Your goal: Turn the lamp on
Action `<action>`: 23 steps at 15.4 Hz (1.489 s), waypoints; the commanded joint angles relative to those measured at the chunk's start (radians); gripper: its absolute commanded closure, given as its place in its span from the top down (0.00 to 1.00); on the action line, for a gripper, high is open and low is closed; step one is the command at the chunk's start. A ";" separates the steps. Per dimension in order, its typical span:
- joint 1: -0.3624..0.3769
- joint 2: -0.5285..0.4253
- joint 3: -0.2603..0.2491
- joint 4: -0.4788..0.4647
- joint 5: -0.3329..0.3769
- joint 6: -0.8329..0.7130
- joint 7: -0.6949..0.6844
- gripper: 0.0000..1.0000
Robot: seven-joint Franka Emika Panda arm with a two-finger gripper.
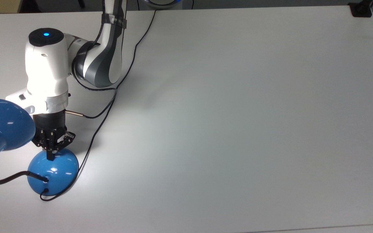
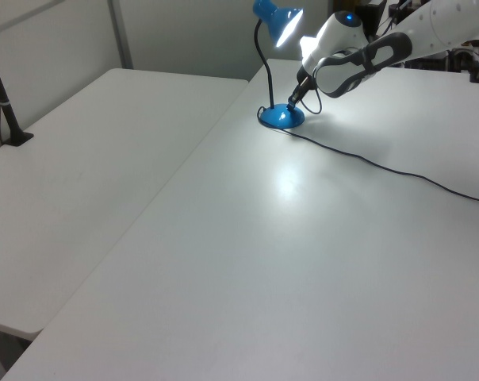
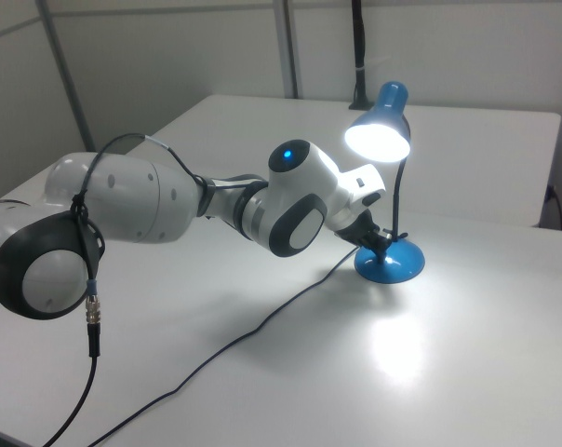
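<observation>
On the domed base, closed black gripper point(image 1: 49, 154) presses; glossy blue desk lamp point(image 3: 385, 200) glows. Next: lift clear.

Top view: overhead, looking steeply down on table point(image 1: 238, 129). Left view: farther off, low, oblique across two tabletops. Right view: close behind arm point(image 3: 123, 214) (opposite side). All three share lamp point(image 1: 53, 173) point(image 2: 281, 116) point(image 3: 389, 263) base area.
</observation>
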 commanded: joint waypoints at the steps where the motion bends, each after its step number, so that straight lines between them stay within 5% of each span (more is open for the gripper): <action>1: -0.011 0.054 0.010 0.037 0.025 0.048 -0.033 0.00; 4: -0.011 -0.033 0.013 -0.009 0.029 0.039 -0.034 0.00; 9: -0.007 -0.274 0.056 -0.268 0.026 0.004 -0.036 0.00; 11: 0.002 -0.412 0.059 -0.333 0.028 -0.181 -0.020 0.00; 18: 0.053 -0.661 0.077 -0.283 -0.038 -0.820 0.183 0.02; 19: 0.055 -0.678 0.086 -0.266 -0.059 -0.916 0.193 0.11; 21: 0.079 -0.728 0.091 -0.250 -0.084 -1.053 0.181 0.56; 22: 0.091 -0.761 0.085 -0.253 -0.086 -1.079 0.162 0.90; 23: 0.094 -0.788 0.080 -0.255 -0.084 -1.095 0.155 1.00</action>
